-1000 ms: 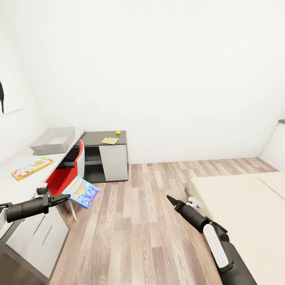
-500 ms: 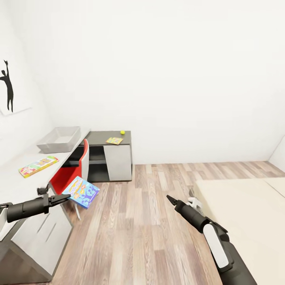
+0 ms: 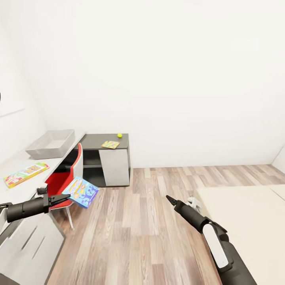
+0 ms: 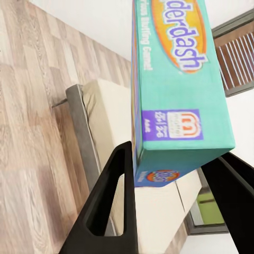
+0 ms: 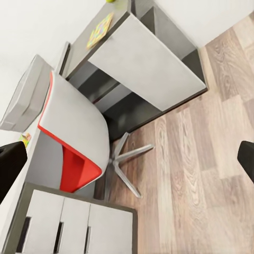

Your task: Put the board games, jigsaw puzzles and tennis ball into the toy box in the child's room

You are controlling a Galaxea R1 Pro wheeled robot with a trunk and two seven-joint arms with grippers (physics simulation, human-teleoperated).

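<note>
— White walls, plank floor; where's the small blue board game (image 3: 81,192)?
— Clamped by one edge in the left gripper (image 3: 65,196), above the floor beside the red chair (image 3: 63,177); teal side, purple lettering on an orange oval.
— And the right gripper (image 3: 170,199)?
— Fingers spread, empty; toy box (image 3: 51,143) on the table (image 3: 16,164).

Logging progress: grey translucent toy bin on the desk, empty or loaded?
Empty: the grey translucent toy bin shows only its bare floor in the head view; nothing lies inside.

Left gripper (image 3: 65,196) jaws clamped, arm outstretched; right gripper (image 3: 171,199) jaws parted, empty.
</note>
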